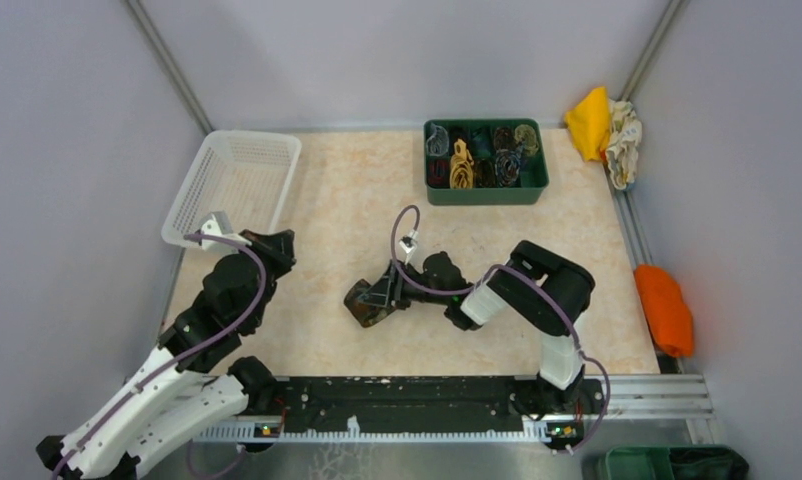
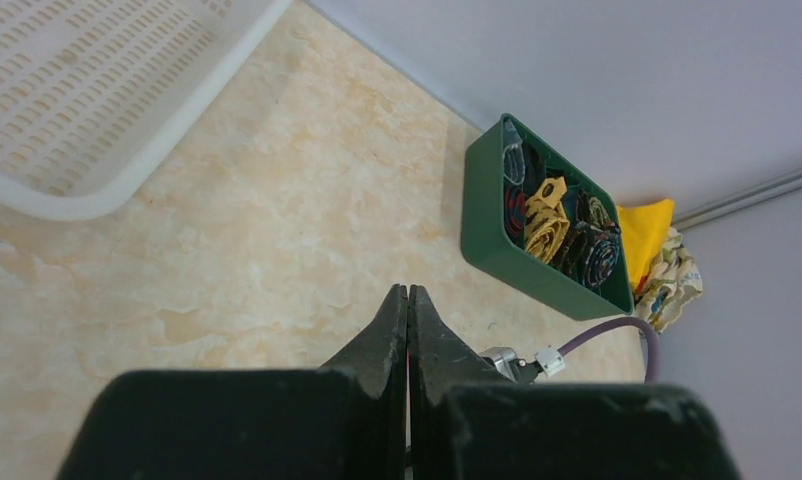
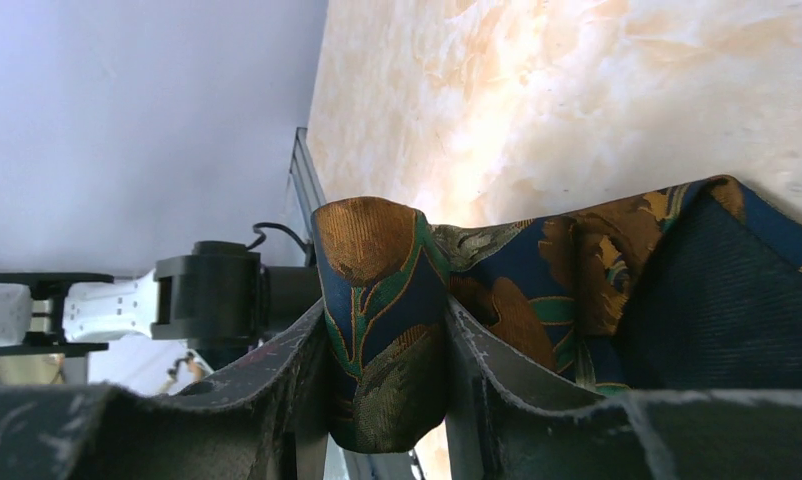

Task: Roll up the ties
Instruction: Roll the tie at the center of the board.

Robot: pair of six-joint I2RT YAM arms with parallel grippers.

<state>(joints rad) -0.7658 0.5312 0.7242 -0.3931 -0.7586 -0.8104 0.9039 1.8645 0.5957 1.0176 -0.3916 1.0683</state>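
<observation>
**Right arm pinching a tie fold at table centre; left arm moving, empty**

Right gripper [image 3: 385,345]: jaws partly closed, clamped across a doubled fold of the dark brown tie [image 3: 597,250]. The fabric fills the gap between them. Left gripper [image 2: 408,300]: fingers pressed together, nothing between them.

Tie position: bunched on the table [image 1: 357,190], centre-left, at the right arm's fingertips. In the right wrist view the free cloth runs off to one side of the pinched fold and is folded and creased. The top view shows only a compact dark bundle, so I cannot read the full long axis. The left gripper is near the bundle's left side by the white basket [image 1: 232,180], apart from the tie.

Room: open surface all round the bundle. The green bin [image 1: 487,197] of rolled ties [image 1: 462,165] is well apart at the far edge.

Judgement: roll under way. The next turn should run along the free length.
</observation>
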